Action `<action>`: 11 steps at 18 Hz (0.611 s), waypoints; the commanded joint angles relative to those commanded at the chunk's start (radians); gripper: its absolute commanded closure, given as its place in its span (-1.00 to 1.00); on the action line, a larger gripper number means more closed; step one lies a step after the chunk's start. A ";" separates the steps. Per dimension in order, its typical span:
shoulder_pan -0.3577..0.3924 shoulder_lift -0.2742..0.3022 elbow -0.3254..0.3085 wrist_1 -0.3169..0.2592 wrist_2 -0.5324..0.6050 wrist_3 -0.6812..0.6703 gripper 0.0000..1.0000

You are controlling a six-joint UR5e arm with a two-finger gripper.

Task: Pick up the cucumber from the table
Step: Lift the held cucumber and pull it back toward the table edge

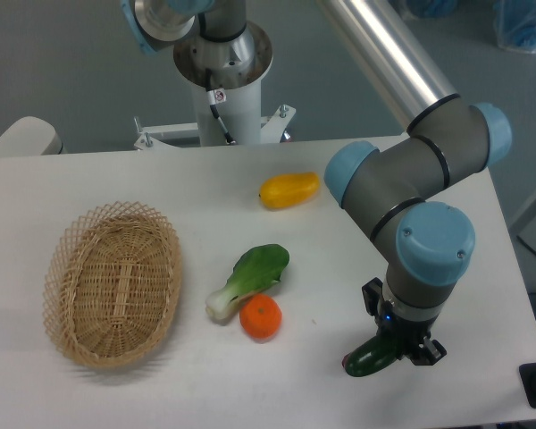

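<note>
Looking down at a white desk (116, 174), we see a grey and blue robot arm (411, 179) reaching to the near right edge. Its gripper (402, 344) has its jaws closed on a glossy dark green cucumber (372, 357), which lies tilted at the jaws, its left end lower. We cannot tell whether the cucumber touches the desk. A woven basket (113, 282) sits at the left. Near the middle, a bok choy (250, 275) lies just beside an orange (260, 316). A yellow vegetable (289, 189) lies farther back.
</note>
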 joint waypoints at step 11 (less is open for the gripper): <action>-0.002 0.006 -0.017 0.005 -0.003 0.014 0.35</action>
